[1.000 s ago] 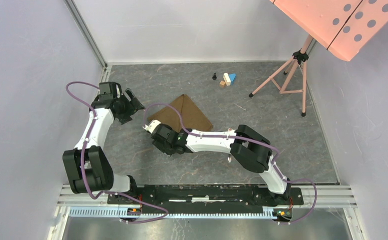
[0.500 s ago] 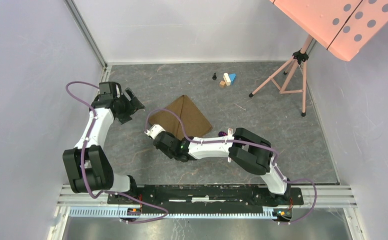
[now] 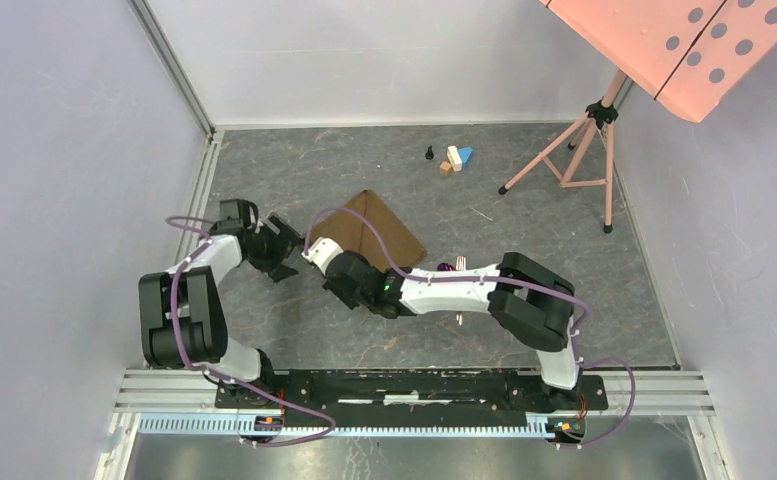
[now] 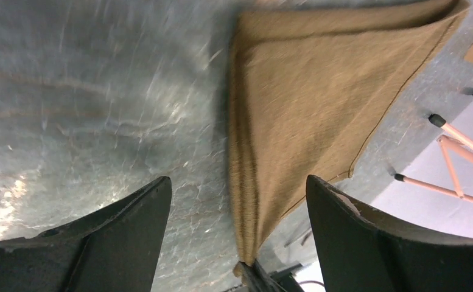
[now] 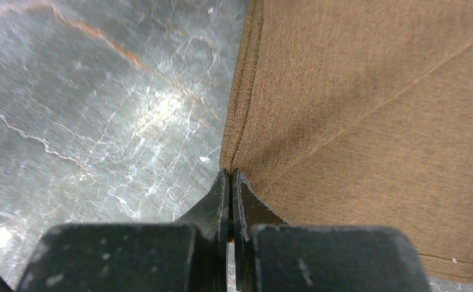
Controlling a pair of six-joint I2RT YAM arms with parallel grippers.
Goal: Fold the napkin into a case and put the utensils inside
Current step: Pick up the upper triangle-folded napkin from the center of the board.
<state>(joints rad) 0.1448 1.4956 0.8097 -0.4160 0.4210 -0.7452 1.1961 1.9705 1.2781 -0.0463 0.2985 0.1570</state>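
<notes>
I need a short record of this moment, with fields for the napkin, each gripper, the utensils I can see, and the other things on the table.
napkin: brown, seems folded in layers, lying on the table
right gripper: shut on one corner of the napkin
left gripper: open, holding nothing, facing the napkin's edge
spoon: only a purple bit shows by the right forearm, outside the napkin
toy blocks: far side of the table, apart from the napkin

White arms [image 3: 444, 290], black joints [image 3: 529, 310], purple cables [image 3: 336, 211]
</notes>
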